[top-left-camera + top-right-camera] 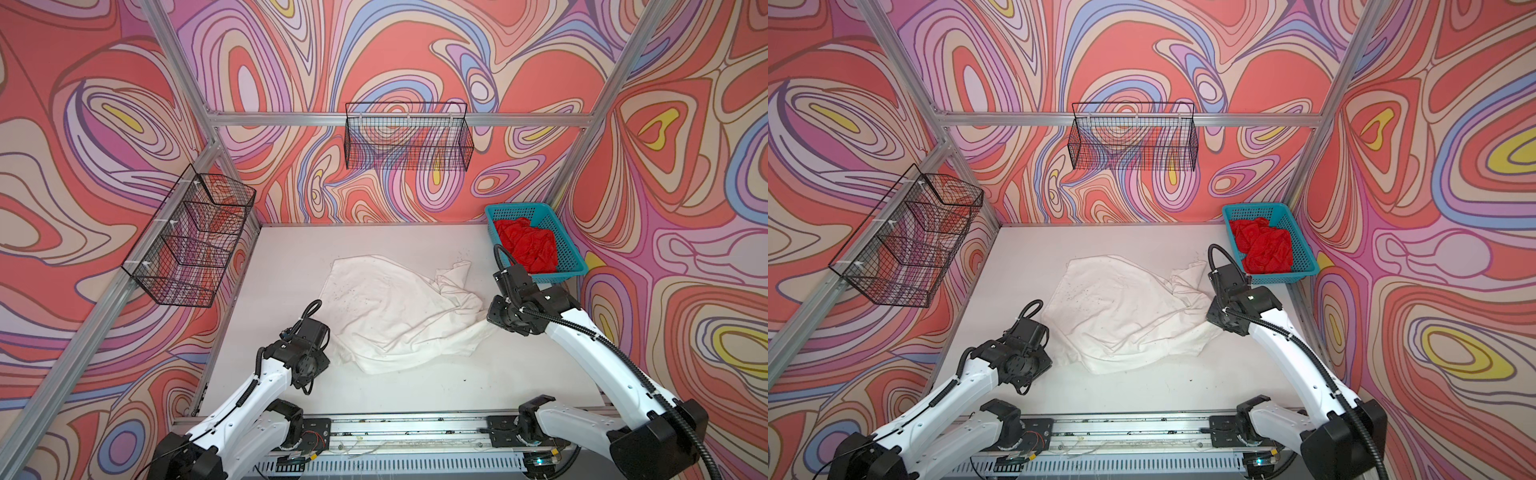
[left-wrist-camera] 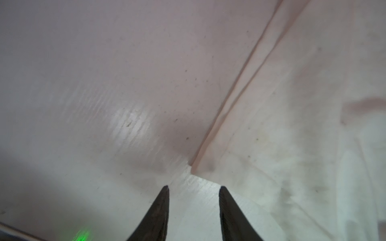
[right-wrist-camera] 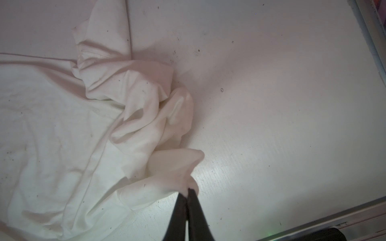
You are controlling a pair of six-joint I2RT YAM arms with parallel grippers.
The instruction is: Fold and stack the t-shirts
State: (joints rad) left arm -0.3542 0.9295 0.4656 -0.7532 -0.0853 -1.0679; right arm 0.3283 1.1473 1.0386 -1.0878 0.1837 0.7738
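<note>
Table (image 1: 415, 386): you have a white top inside a metal frame, with swirl-patterned walls around it; small dark specks lie scattered on it.
White t-shirt (image 1: 395, 307): you will find it crumpled at the centre of the table in both top views (image 1: 1121, 311), spread flatter toward 9 o'clock and bunched into folds toward 3 o'clock. Faint dark specks dot the cloth. One straight hemmed edge (image 2: 240, 100) shows in the left wrist view, ending in a corner that lies flat on the table.
Teal basket (image 1: 573, 266): you see it at about 2 o'clock on the table, against the back right corner.
Red t-shirt (image 1: 528, 245): it lies bundled inside the teal basket, well apart from the white one (image 1: 1262, 245).
Wire baskets: one (image 1: 407, 137) hangs on the back wall at 12 o'clock, one (image 1: 187, 237) on the left wall at 9 o'clock.
Right gripper (image 3: 187, 191): your right jaws are clenched on a pinch of the white t-shirt's edge at its 3 o'clock side; the cloth (image 3: 177, 169) rises to the fingertips in a small peak.
Left gripper (image 2: 193, 187): your left jaws stand apart and grasp nothing, low over bare table at the white t-shirt's 8 o'clock side, just beside the hem corner.
</note>
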